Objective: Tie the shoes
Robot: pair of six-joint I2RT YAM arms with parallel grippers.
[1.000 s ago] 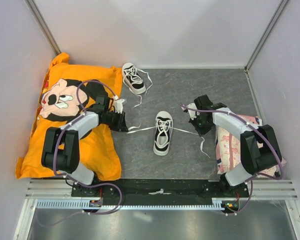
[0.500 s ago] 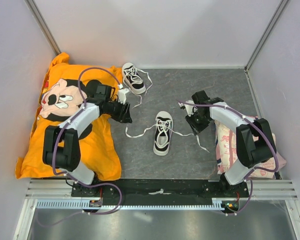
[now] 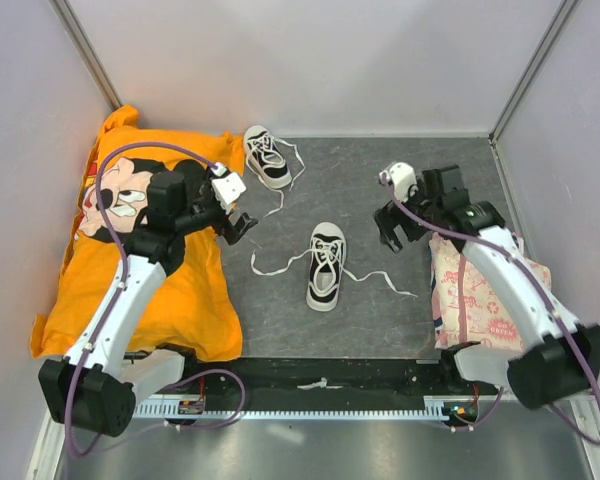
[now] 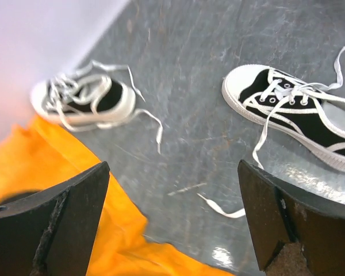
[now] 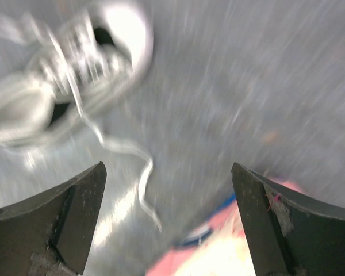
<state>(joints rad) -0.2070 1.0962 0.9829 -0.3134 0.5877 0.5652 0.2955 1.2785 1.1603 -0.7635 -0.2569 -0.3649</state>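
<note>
The left gripper [image 3: 239, 224] and right gripper [image 3: 389, 226] hang empty, jaws wide apart. The near shoe [image 3: 326, 266] lies between them, the far shoe [image 3: 267, 157] just beyond the left one. No bow is tied yet — next, each must catch a slack lace [image 3: 272, 267] end.

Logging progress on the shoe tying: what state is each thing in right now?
Centre shoe: upright, no bow, lace ends trailing loose on both sides.
Far shoe: upright, laces loose.
Left gripper: jaws open, empty.
Right gripper: jaws open, empty.
</note>
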